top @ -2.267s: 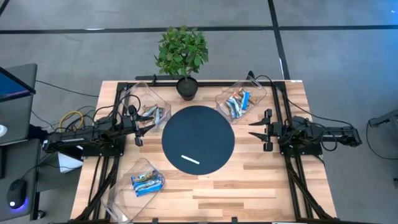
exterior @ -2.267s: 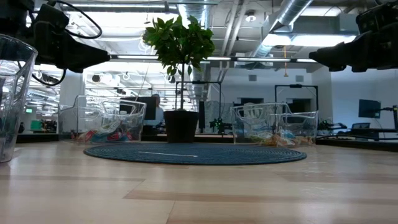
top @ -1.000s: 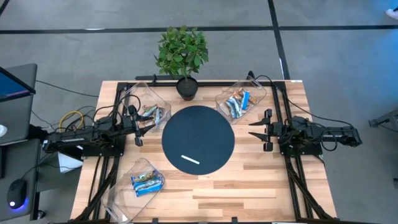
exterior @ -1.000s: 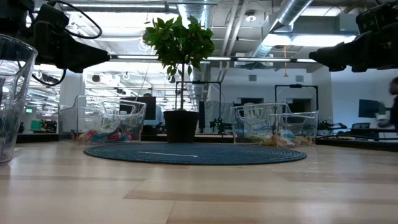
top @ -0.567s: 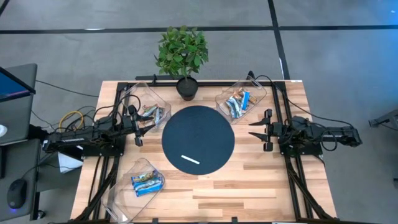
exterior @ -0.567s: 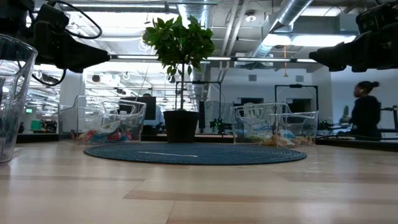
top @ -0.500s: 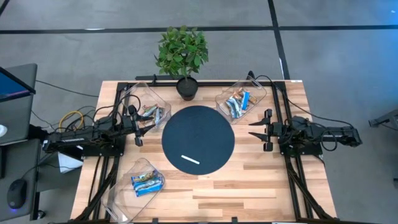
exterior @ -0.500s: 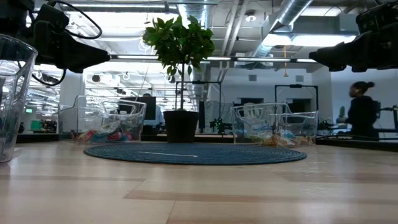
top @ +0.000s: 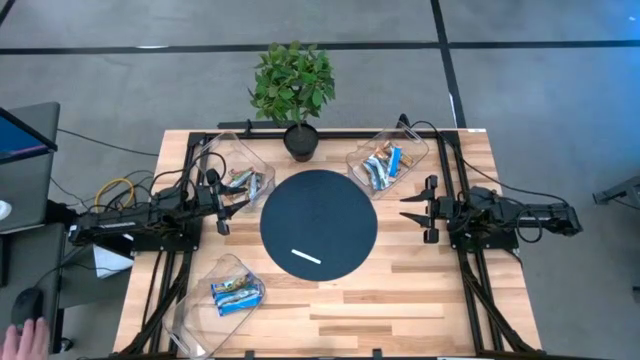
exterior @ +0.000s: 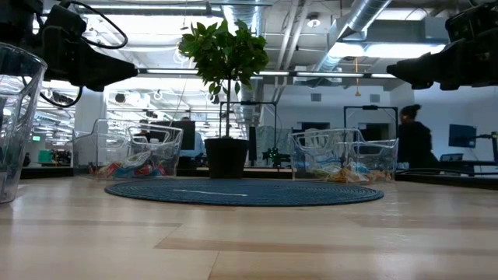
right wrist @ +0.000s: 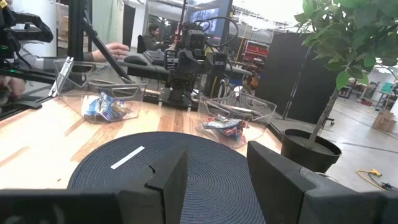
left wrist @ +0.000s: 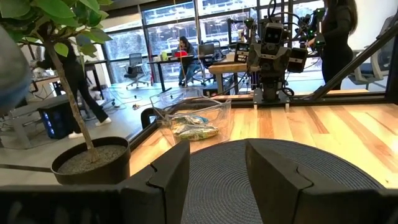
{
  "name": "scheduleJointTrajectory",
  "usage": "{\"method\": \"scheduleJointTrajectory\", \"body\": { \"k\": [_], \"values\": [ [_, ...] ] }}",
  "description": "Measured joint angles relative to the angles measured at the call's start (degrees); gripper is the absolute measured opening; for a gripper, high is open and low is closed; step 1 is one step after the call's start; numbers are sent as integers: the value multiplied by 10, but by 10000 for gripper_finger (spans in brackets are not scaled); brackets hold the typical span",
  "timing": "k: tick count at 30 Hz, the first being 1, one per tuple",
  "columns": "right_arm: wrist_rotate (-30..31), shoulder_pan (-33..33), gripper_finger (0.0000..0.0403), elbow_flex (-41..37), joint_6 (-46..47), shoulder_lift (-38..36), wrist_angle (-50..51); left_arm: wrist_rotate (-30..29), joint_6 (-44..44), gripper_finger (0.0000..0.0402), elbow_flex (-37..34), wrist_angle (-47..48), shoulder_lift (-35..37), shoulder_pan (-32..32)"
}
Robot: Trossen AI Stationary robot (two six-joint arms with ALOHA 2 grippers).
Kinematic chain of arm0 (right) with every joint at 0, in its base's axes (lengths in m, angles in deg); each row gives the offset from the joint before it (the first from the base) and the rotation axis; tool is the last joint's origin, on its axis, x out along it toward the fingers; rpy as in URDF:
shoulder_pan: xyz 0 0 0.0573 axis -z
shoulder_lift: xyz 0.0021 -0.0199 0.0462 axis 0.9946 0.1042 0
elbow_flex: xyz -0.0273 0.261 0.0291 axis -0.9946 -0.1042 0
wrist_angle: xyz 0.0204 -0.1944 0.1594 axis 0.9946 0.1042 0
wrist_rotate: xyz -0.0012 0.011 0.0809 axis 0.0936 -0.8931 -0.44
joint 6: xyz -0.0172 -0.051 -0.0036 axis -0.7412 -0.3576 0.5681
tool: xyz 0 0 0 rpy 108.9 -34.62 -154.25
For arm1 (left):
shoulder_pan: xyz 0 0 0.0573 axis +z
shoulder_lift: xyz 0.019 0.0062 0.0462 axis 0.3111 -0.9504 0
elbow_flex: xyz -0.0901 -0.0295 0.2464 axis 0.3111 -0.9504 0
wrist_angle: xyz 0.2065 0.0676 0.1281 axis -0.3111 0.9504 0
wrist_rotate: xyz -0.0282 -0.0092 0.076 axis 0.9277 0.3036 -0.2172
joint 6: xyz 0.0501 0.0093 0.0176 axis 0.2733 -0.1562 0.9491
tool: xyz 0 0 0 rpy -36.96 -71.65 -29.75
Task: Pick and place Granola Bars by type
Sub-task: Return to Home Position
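Observation:
Granola bars lie in three clear bins: a brown-and-silver pile at far left (top: 245, 181), mostly blue-and-white ones at far right (top: 384, 167), and blue ones at near left (top: 237, 293). My left gripper (top: 238, 203) hovers open at the left rim of the round dark mat (top: 318, 225), beside the far-left bin. My right gripper (top: 404, 208) hovers open past the mat's right rim. Both are held above the table (exterior: 117, 74) (exterior: 405, 70). The left wrist view shows the far-right bin's bars (left wrist: 194, 129); the right wrist view shows the other two piles (right wrist: 106, 109) (right wrist: 224, 124).
A thin white strip (top: 306, 256) lies on the near part of the mat. A potted plant (top: 293, 95) stands at the far edge between the two far bins. Bare wood table (top: 420, 290) spreads at near right. A person (exterior: 412, 144) is in the room behind.
Both arms and all bars have kept still. In the room behind the table, a person has walked from right toward the left across the low view.

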Motion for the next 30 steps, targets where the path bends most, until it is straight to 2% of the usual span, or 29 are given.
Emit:
{"method": "scheduleJointTrajectory", "body": {
  "k": [30],
  "values": [
    [0, 0, 159, 0, 0, 0, 0, 0, 7, 151, 0, 0, 0, 0]
  ]
}}
